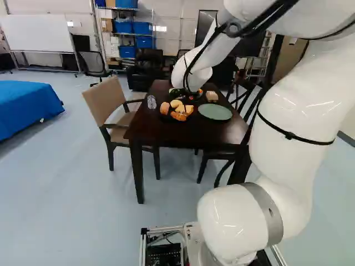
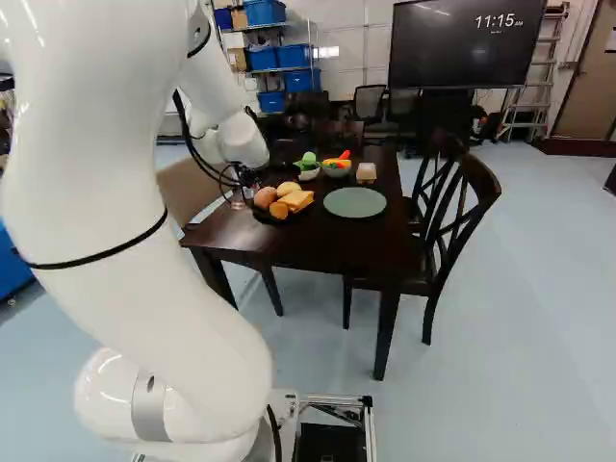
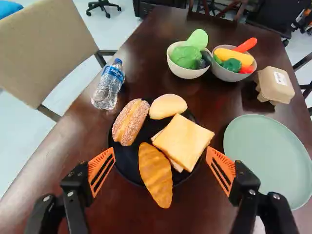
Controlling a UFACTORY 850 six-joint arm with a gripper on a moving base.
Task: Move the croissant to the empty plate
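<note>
Croissant on black plate, beside the sandwich, one tip past the rim. Gripper spread wide, gripping nothing, black plate ahead. Green plate near the black one, on table.

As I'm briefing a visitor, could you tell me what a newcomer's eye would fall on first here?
Most likely the white arm, looming at the right of the left base view. Next, probably the bright food, croissant included, on the black plate ahead of the open gripper. The green plate, empty, lies beside it on the dark table.
</note>
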